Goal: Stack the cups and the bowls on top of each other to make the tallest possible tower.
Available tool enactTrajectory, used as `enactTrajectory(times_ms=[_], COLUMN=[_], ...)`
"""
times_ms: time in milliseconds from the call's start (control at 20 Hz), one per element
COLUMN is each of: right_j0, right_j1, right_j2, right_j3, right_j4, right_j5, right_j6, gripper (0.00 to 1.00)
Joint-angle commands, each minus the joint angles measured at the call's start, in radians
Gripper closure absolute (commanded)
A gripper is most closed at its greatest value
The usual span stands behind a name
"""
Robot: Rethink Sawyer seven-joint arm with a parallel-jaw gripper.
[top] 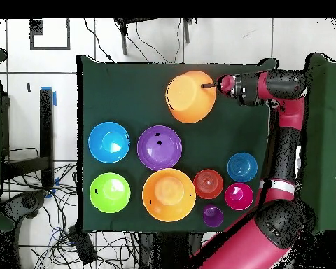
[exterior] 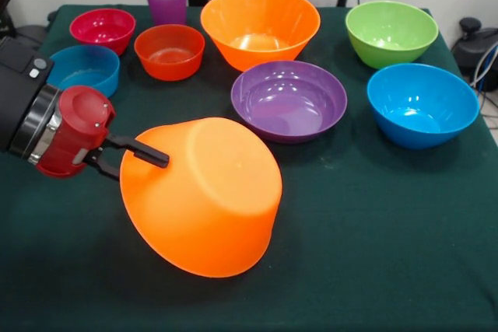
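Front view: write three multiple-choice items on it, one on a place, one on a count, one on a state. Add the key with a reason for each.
1. Which bowl lies just in front of the upright orange bowl, nearer the camera?
A. the green bowl
B. the purple bowl
C. the pink bowl

2. How many blue bowls are there?
A. one
B. two
C. three

3. How is the held orange bowl sitting?
A. upright, mouth up
B. nested inside another bowl
C. tipped over, base towards the camera

Key:
1 B, the purple bowl sits directly below the upright orange bowl in the picture.
2 B, a large one at the right and a small blue bowl at the left.
3 C, its flat base faces the camera while the gripper grips its rim.
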Motion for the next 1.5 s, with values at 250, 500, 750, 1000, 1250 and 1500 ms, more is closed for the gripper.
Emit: enactTrajectory(times_ms=[250,500,750,1000,1250,1500], right_j0=[-0.002,-0.004,-0.002,-0.009,-0.012,-0.008], right_j1=[-0.015,-0.033,-0.019,-0.018,-0.021,-0.025], right_j2=[-0.163,-0.186,-0.181,-0.173,-0.156,-0.146], right_j3=[0.0,0.002,-0.04,-0.062,-0.09,-0.107], right_j4=[-0.175,-0.198,-0.243,-0.284,-0.307,-0.31], right_j5=[-0.063,-0.091,-0.12,-0.131,-0.096,-0.063], right_j6=[-0.355,-0.363,-0.408,-0.427,-0.439,-0.434], gripper=[0.0,0.0,0.0,0.0,0.0,0.0])
